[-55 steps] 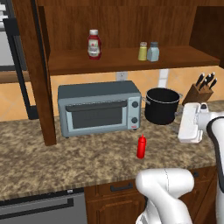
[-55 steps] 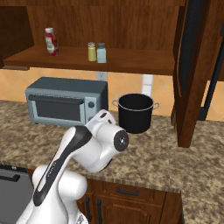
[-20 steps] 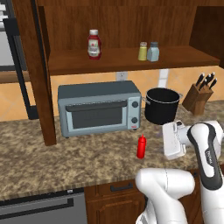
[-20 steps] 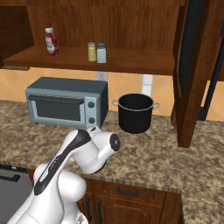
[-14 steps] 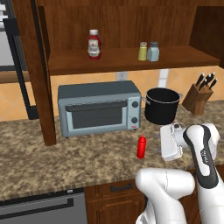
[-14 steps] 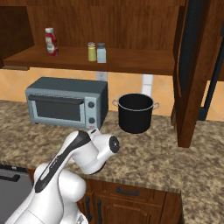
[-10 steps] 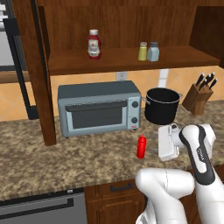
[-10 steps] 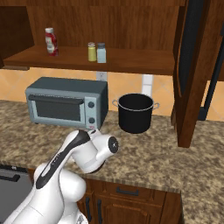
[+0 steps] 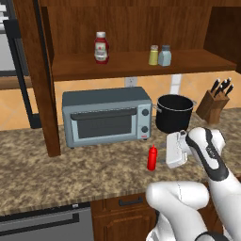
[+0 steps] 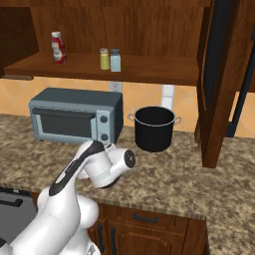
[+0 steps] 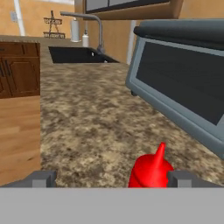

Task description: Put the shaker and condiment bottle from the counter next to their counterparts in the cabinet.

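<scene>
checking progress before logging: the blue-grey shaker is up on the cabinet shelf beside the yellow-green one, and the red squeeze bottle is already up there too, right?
Not quite. The blue-grey shaker does stand on the cabinet shelf beside the yellow-green shaker, but the red squeeze bottle is not up there: the left base view shows it standing on the counter in front of the toaster oven, with the open gripper next to it.

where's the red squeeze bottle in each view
Left base view: the red squeeze bottle stands on the counter, low and right of middle, in front of the toaster oven's right end, just left of the open gripper.
Right base view: hidden behind the arm.
Hand view: bottom, right of middle, between the fingertips.
Shared landmark: the toaster oven, also at and.
</scene>
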You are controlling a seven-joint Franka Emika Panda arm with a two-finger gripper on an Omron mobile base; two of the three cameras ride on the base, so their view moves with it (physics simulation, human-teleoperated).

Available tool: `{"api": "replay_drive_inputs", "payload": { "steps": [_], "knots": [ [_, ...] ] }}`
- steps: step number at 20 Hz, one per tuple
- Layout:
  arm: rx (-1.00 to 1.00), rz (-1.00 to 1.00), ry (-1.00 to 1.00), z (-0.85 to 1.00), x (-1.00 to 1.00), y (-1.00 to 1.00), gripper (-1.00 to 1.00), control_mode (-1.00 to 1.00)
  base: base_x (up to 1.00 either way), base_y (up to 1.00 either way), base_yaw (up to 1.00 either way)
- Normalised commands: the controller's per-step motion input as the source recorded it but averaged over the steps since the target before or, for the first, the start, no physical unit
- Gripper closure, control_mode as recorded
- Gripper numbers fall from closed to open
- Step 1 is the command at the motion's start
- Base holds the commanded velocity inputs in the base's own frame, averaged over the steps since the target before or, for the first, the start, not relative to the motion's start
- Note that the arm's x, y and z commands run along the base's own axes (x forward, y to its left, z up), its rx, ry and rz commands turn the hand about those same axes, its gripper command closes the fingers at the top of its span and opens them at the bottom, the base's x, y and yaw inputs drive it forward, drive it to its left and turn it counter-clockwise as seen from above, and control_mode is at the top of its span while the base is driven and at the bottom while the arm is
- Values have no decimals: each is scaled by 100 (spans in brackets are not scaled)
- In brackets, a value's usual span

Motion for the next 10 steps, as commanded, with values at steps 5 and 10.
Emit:
{"api": "replay_drive_inputs", "payload": {
  "steps": [5,10],
  "knots": [
    [0,1,3,-10,16,0,-100,-100,0,0,0],
    [0,1,4,-12,20,0,-100,-100,0,0,0]
  ]
}}
